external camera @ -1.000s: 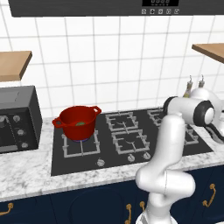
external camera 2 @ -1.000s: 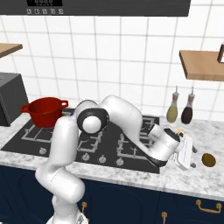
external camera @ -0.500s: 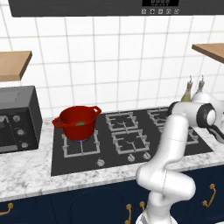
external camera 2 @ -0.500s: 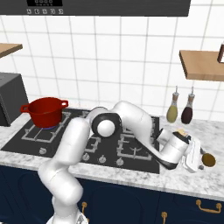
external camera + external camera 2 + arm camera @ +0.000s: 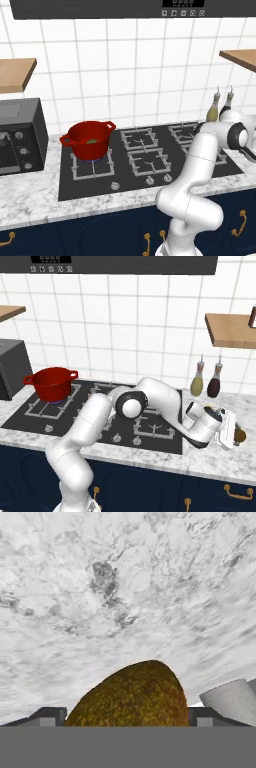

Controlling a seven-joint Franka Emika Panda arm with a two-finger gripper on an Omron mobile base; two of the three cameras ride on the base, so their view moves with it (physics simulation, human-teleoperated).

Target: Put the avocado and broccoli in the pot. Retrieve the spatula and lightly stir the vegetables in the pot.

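Avocado (image 5: 132,694) sits between the gripper (image 5: 122,714) tips in the hand view, an olive-brown lump on the marble desk (image 5: 125,587). One dark tip flanks it on each side, so the jaws stand apart; whether the pads touch the skin I cannot tell. No sign of a clamp.

Right base view: the gripper (image 5: 231,432) is low over the desk at the far right, past the hob (image 5: 100,411), with the avocado (image 5: 240,435) just peeking from behind the white hand.

Step in hand, as judged: grasping the avocado. To do it well, lower until the tips straddle the widest part, keep the lump centred between them, then close gently. A rounded lump can squirt sideways if pinched above its middle. Lift straight up before swinging, since two bottles (image 5: 206,381) stand near behind the hand.

Farther off, the pot (image 5: 50,383) stands on the large left burner, well apart from the gripper, so a long carry across the hob follows. Left base view: a green lump, likely the broccoli (image 5: 92,142), lies inside the pot (image 5: 89,140). Microwave (image 5: 20,135) stands beside the pot, to its left.
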